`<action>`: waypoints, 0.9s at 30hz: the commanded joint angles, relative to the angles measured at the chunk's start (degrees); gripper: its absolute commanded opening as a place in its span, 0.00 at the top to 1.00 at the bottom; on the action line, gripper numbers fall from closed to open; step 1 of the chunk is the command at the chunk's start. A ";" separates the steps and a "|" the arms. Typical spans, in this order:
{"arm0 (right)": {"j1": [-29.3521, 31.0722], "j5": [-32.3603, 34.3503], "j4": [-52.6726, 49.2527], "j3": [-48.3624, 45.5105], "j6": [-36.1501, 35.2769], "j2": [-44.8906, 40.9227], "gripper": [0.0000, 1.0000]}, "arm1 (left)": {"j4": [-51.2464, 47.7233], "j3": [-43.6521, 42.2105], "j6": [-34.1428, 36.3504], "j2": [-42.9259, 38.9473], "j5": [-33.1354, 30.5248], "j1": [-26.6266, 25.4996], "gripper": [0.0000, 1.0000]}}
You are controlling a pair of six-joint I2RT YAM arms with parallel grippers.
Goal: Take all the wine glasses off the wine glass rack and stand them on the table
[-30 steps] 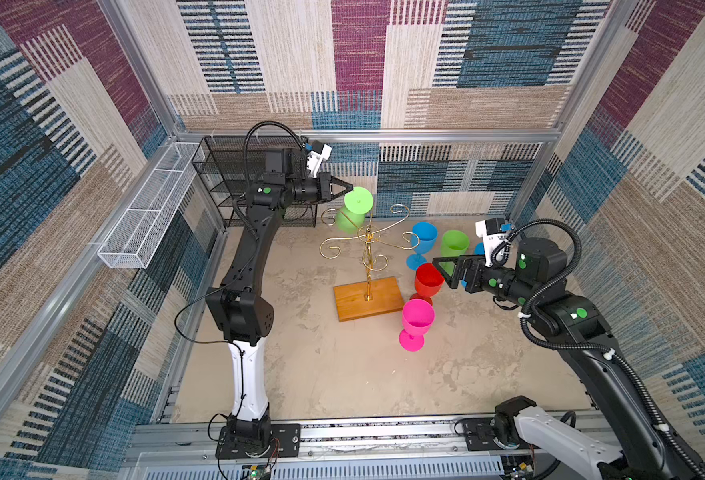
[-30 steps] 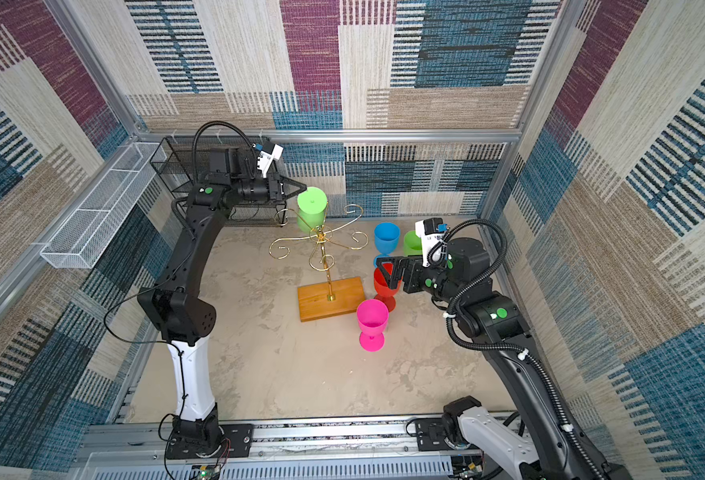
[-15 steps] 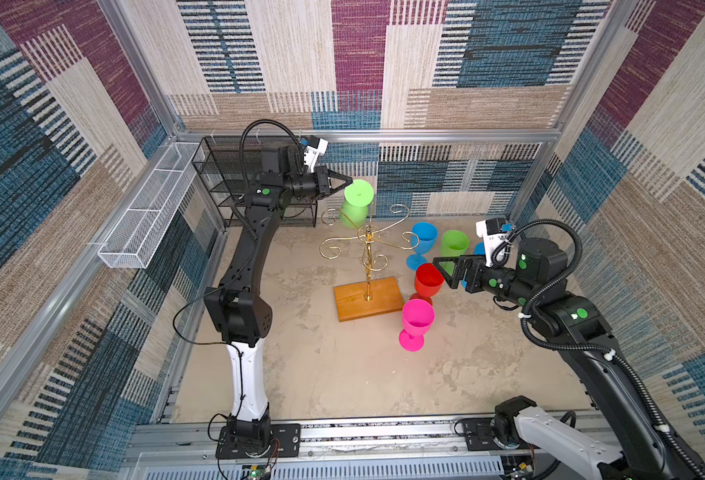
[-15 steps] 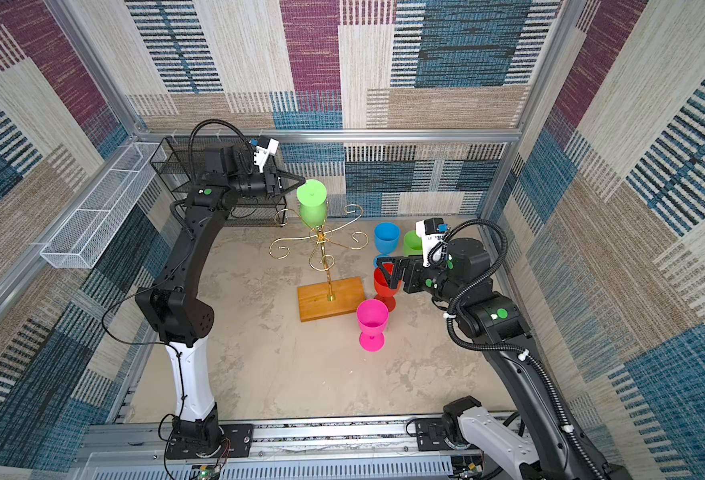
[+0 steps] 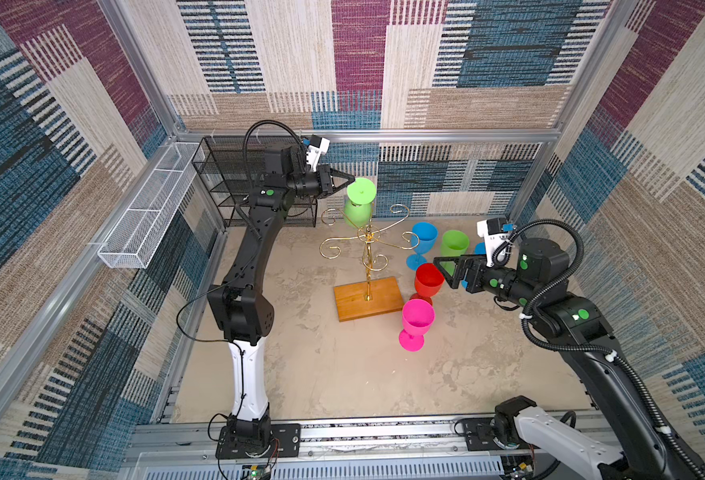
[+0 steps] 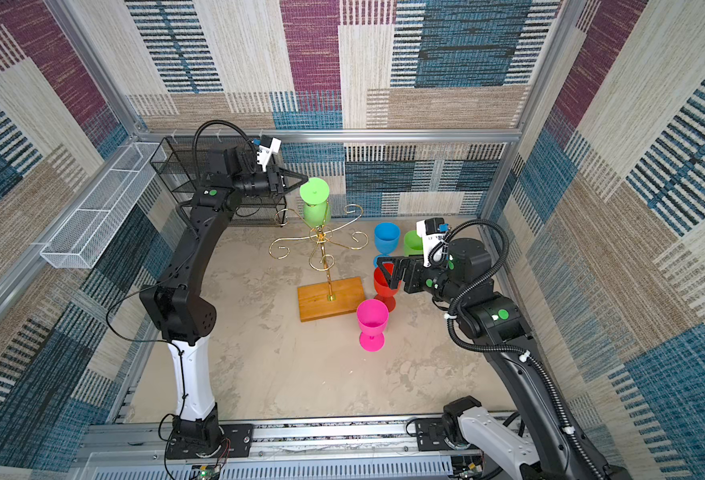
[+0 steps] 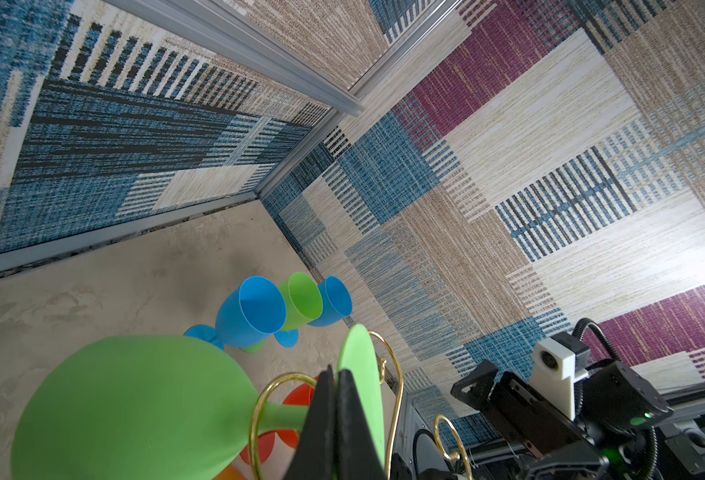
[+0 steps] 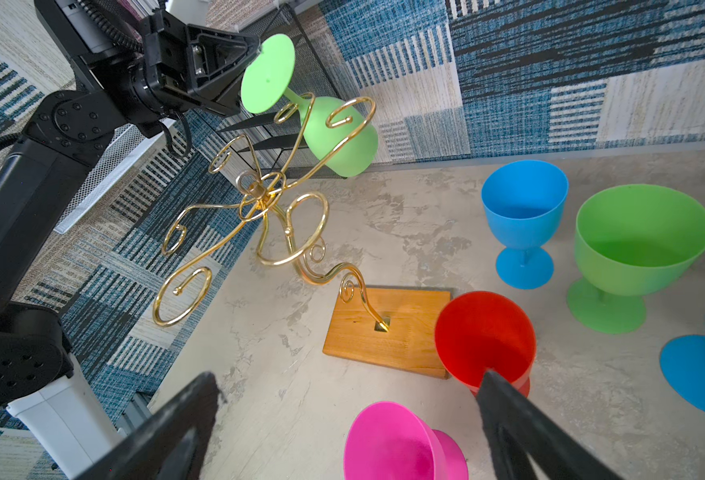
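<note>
The wine glass (image 5: pixel 358 212) is light green and hangs upside down with its stem in a back scroll arm of the gold wine glass rack (image 5: pixel 384 300). It also shows in the other views (image 6: pixel 316 212) (image 7: pixel 134 407) (image 8: pixel 338 137). My left gripper (image 5: pixel 353 179) (image 6: pixel 306 178) is shut on the rim of the glass's round foot, seen close in the left wrist view (image 7: pixel 336 374). My right gripper (image 5: pixel 442 272) (image 8: pixel 348 376) hangs open to the right of the rack, above a red glass (image 5: pixel 429 280), holding nothing.
A pink glass (image 5: pixel 416 320) stands in front of the rack's wooden base. Blue (image 5: pixel 423 239) and green (image 5: pixel 454 243) glasses stand at the back right. A black mesh shelf (image 5: pixel 234 166) fills the back left corner and a white wire basket (image 5: pixel 151 212) hangs on the left wall.
My left gripper has risen and shifted slightly right, and the green glass has gone up with it. The right arm has stayed still.
</note>
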 commanded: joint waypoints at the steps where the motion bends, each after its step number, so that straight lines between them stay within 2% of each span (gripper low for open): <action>1: -0.03 -0.03 0.97 0.61 -0.10 -0.08 0.01 | 3.04 0.23 -0.54 0.24 -0.07 -0.32 1.00; 10: 0.02 0.14 0.73 0.93 -0.33 -0.04 0.01 | 2.83 -0.36 -0.41 0.17 1.42 -0.77 1.00; 27: -0.04 0.16 0.99 0.55 -0.11 -0.29 0.01 | -3.76 -2.42 5.43 -2.62 2.89 -0.16 1.00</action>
